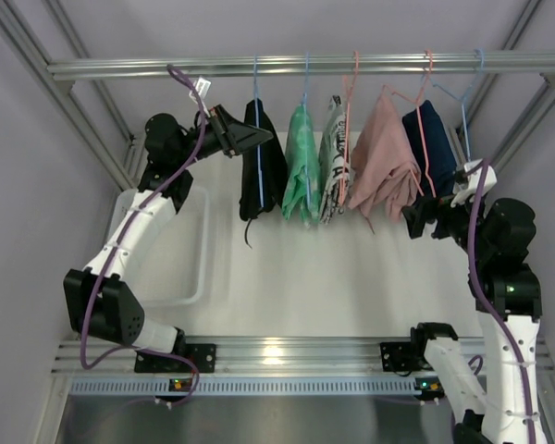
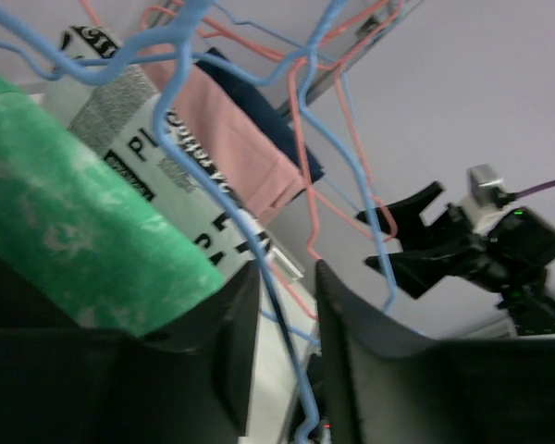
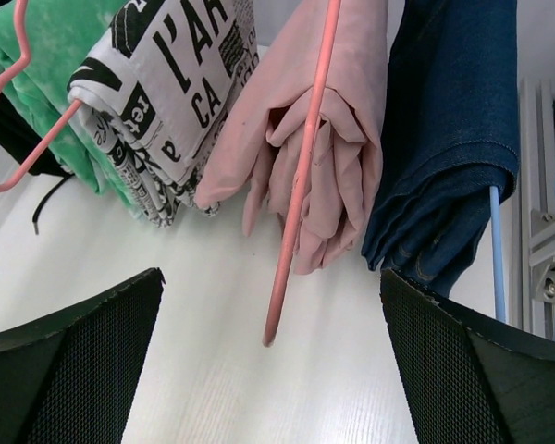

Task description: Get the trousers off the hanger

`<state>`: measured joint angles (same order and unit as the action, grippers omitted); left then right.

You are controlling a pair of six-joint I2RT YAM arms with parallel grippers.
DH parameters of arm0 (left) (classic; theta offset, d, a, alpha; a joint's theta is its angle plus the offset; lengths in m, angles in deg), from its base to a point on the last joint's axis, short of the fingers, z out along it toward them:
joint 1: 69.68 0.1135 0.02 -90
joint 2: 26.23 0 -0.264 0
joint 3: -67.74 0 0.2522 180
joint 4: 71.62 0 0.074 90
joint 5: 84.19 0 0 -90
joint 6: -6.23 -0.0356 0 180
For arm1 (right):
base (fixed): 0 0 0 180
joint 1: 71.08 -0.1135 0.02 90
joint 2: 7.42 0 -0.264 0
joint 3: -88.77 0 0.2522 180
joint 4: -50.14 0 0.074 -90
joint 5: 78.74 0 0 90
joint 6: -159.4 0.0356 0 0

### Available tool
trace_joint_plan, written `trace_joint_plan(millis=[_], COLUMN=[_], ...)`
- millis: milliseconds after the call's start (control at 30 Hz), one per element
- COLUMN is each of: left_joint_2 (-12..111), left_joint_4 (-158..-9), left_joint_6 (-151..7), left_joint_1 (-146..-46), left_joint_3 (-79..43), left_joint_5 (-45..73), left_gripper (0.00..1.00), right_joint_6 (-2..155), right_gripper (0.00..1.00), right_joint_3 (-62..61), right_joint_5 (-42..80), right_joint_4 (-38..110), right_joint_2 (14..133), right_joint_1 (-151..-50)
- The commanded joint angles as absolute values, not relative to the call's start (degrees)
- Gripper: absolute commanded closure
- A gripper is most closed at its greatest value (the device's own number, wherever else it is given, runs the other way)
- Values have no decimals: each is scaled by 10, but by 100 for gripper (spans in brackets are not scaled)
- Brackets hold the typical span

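Left gripper (image 2: 285, 277): two dark fingers (image 2: 379, 370) a narrow gap apart, clamped on nothing. The wire of the blue hanger (image 1: 258, 185) runs down through the gap; whether it touches either finger cannot be told. The gripper is held high toward the far left of the table (image 1: 305, 287), tips at the upper part of the black trousers (image 1: 273, 171), which hang folded over that hanger from the rail (image 1: 166, 67) along the far edge. Right gripper (image 3: 270, 277): mesh-faced fingers (image 3: 74, 370) spread wide, empty, with the lower end of a pink hanger (image 3: 301, 185) hanging free between them and touching neither. It is raised near the far right corner, just beside the navy denim trousers (image 3: 453, 120). Rail stock, left to right: black trousers, green garment (image 3: 74, 37), printed black-and-white garment (image 3: 176, 83), pink garment (image 3: 351, 139), navy denim trousers, all hung. White tray (image 1: 203, 240): left side of table.
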<state>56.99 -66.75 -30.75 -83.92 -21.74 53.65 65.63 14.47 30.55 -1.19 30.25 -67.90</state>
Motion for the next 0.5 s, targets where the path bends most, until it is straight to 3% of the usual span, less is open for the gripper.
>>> trace_joint_plan(millis=[0, 100, 233, 467], left_joint_2=[571, 568, 557, 531], left_joint_4=[-573, -537, -532, -592], left_joint_6=[-253, -211, -197, -243], left_joint_1=[-839, -839, -838, -836], left_joint_3=[-245, -240, -253, -334], left_joint_5=[576, 588, 588, 582], left_gripper=[72, 79, 100, 100], right_joint_6=[664, 669, 687, 751], right_gripper=[1, 0, 1, 0], right_joint_3=[123, 121, 109, 89], right_joint_5=[324, 333, 354, 422], right_joint_4=[-5, -1, 9, 59], right_joint_2=[310, 314, 317, 313], right_joint_1=[-671, -671, -671, -671])
